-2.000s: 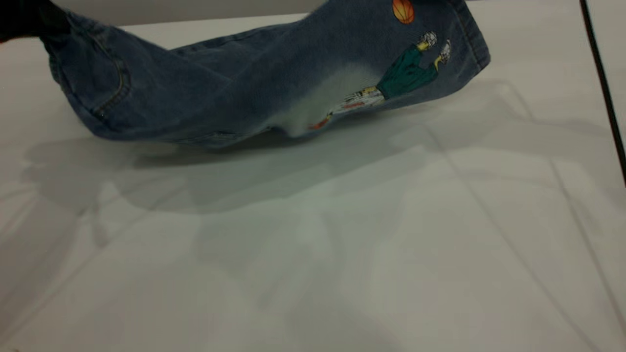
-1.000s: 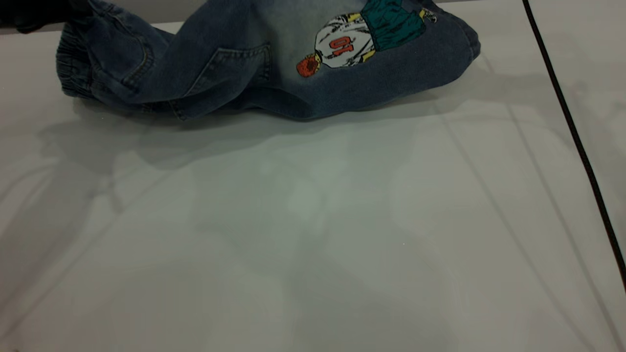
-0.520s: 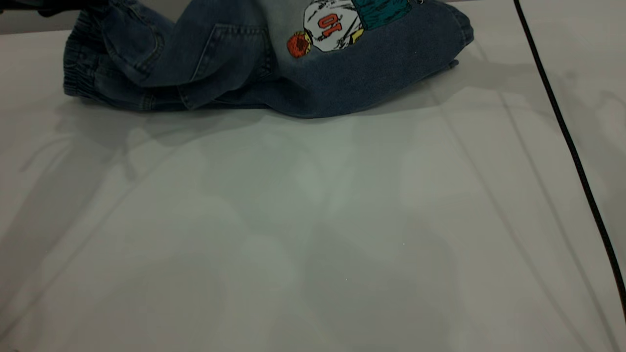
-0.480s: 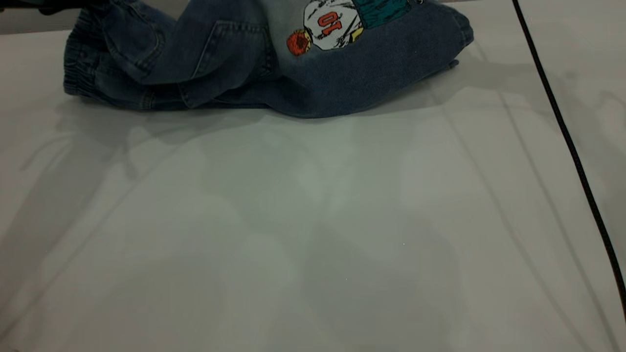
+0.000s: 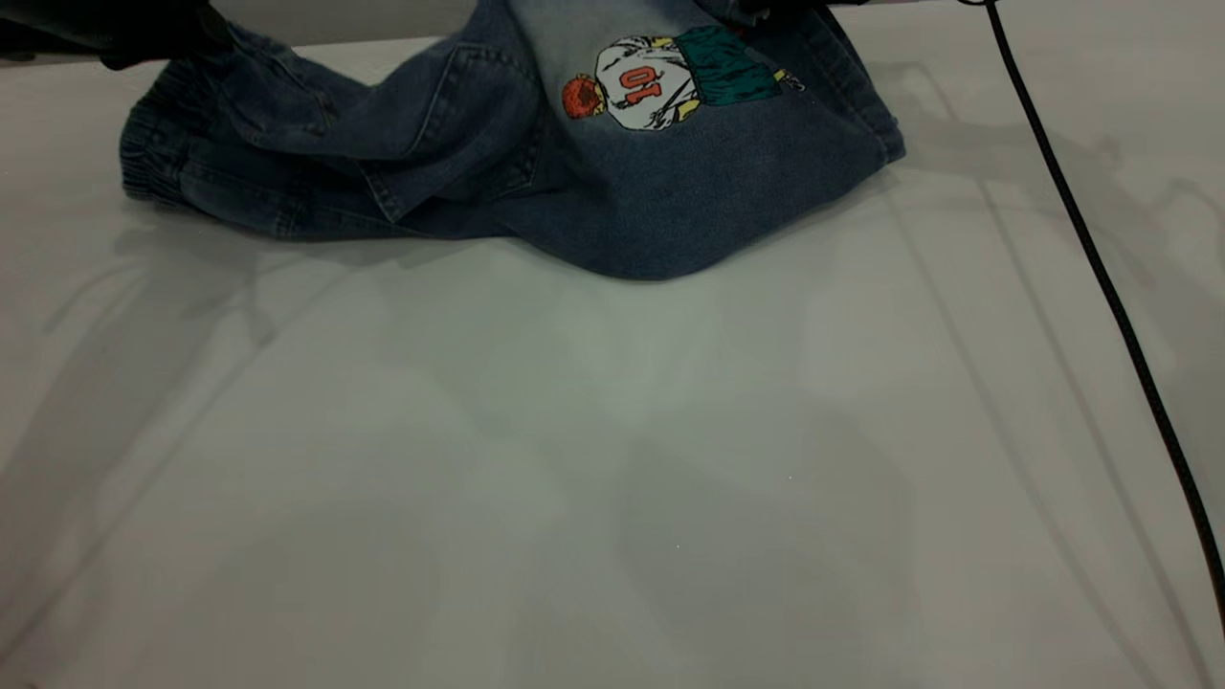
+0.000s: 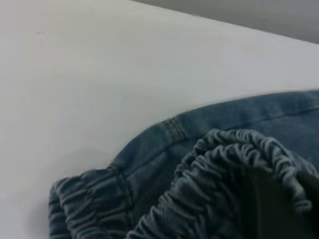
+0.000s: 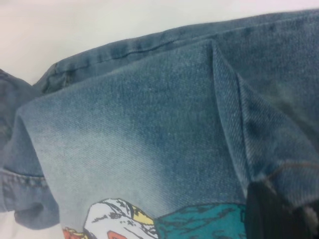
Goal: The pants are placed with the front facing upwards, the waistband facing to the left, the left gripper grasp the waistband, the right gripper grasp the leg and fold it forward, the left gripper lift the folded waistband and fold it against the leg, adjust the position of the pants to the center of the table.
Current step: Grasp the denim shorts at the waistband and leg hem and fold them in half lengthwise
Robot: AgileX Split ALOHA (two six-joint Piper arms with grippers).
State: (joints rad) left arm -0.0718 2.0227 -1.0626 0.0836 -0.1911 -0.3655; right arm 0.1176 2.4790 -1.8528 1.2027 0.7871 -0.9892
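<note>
Pants (image 5: 612,182) on desk (image 5: 612,478), far side, long axis left-right | left pincer (image 5: 124,33) clamps waistband (image 5: 153,153) at left end | right pincer (image 7: 274,214) pinches leg (image 5: 727,163) at right end | judged: fold-forward under way; leg must lay toward near edge.

white table (image 5: 612,459), denim pants (image 5: 670,201) lying crumpled along its far side

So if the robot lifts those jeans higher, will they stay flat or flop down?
Probably flop: the pants already sag and crease between the left pincer and right pincer. The waistband bunches up, so it looks stretchy. Thick denim likely hangs heavily.
</note>
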